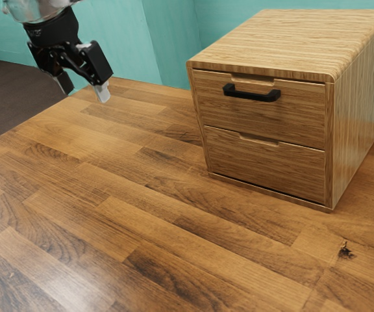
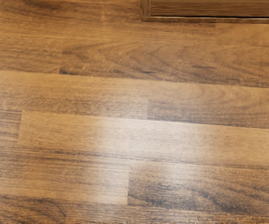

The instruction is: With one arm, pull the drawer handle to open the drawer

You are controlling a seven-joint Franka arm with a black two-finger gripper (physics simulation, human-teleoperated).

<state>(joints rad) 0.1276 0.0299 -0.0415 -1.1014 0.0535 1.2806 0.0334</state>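
Black gripper [image 1: 83, 86] raised over plank-wood surface [image 1: 141, 227], fingers spread, nothing between them. Well ahead of it, black drawer handle [image 1: 252, 93] on shut top drawer [image 1: 291, 120] of two-drawer wooden cabinet [image 1: 362, 97]. Probably spread ready to straddle the handle; reach not yet made.

My gripper [image 1: 83, 86] hangs above the wooden table [image 1: 141, 221], fingers spread with nothing between them, well apart from the cabinet [image 1: 359, 117]. Its top drawer [image 1: 265, 120] sits closed, black handle [image 1: 252, 95] untouched.
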